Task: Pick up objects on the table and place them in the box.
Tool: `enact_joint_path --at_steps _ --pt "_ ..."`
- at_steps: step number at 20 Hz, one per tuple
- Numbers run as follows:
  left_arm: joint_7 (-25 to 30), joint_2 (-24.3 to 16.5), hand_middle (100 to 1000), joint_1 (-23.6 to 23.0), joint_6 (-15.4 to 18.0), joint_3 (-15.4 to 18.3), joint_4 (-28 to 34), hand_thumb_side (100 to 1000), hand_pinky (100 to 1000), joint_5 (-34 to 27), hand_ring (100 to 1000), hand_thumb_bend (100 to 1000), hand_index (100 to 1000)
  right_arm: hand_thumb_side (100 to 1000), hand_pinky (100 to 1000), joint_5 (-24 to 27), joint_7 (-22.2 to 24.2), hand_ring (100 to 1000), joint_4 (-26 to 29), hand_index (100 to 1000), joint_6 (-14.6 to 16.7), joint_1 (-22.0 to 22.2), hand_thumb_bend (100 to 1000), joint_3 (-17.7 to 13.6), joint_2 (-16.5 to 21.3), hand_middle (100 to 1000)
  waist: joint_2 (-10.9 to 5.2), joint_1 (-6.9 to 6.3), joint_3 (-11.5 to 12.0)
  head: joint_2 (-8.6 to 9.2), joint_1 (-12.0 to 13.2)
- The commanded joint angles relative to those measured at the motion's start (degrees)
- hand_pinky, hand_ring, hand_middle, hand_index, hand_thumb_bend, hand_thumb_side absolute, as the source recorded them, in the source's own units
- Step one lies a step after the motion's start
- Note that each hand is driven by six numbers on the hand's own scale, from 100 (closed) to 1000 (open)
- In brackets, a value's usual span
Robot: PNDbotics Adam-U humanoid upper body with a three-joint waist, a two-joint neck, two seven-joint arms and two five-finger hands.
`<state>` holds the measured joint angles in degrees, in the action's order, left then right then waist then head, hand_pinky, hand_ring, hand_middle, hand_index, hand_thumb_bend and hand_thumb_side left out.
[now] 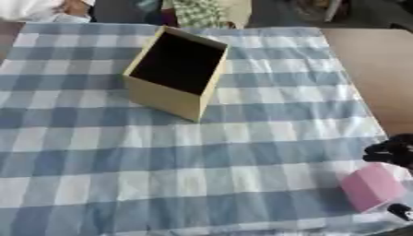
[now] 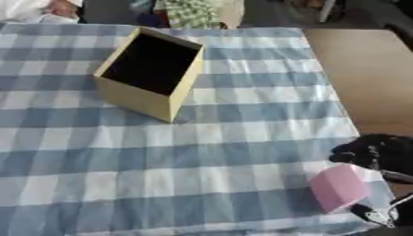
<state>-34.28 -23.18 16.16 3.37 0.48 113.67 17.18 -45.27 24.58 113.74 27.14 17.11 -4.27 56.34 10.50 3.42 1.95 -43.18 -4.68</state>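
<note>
One pink block (image 2: pixel 339 186) sits on the cloth by the right hand (image 2: pixel 379 152), fingers open, well apart from the open box (image 2: pixel 133 99).

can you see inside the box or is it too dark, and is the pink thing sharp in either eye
Left eye view: the box interior is solid black shadow. Right eye view: the same; the pink block has soft, blurred edges, and the right hand is a dark smear.

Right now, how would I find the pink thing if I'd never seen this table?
Start at the blue-and-white checked cloth over the table and go to its near right corner. There the right hand is at a small pink block. It is the only pink thing; the tan box stands far off.
</note>
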Motion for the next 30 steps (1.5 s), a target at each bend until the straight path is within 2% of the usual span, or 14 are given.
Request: enact_joint_path --at_steps 1,20,22,24,30 --pt "0.05 -1.07 582 0.9 0.06 -0.04 0.93 864 477 -0.16 637 230 694 677 940 0.03 1.19 917 0.85 1000 -0.29 -0.23 321 0.05 2.26 926 -0.51 -0.06 0.1 0.45 -0.24" --pt "0.04 -0.56 584 1.16 0.16 -0.11 0.93 866 478 -0.42 639 228 693 683 928 1.95 5.72 908 0.85 1000 -1.86 -2.83 331 1.67 3.14 915 0.06 -0.06 0.97 1.39 -0.98" --pt "0.04 -0.53 584 1.21 0.16 -0.1 0.93 866 478 -0.41 639 228 692 677 911 2.03 6.28 891 0.85 1000 -2.04 -2.76 331 1.86 3.11 891 0.17 -0.05 1.08 1.43 -1.04" --pt "0.06 -0.5 584 1.23 0.14 -0.12 0.93 867 478 -0.42 640 227 691 658 886 2.31 6.62 850 0.85 960 -1.76 -2.76 324 2.12 3.02 820 0.23 -0.04 1.15 1.35 -1.08" --pt "0.36 -0.45 584 1.29 0.07 -0.16 0.93 867 478 -0.39 640 227 691 644 879 2.88 7.43 830 0.85 952 -1.2 -2.66 320 2.59 2.89 810 0.26 -0.06 1.24 1.29 -1.16"
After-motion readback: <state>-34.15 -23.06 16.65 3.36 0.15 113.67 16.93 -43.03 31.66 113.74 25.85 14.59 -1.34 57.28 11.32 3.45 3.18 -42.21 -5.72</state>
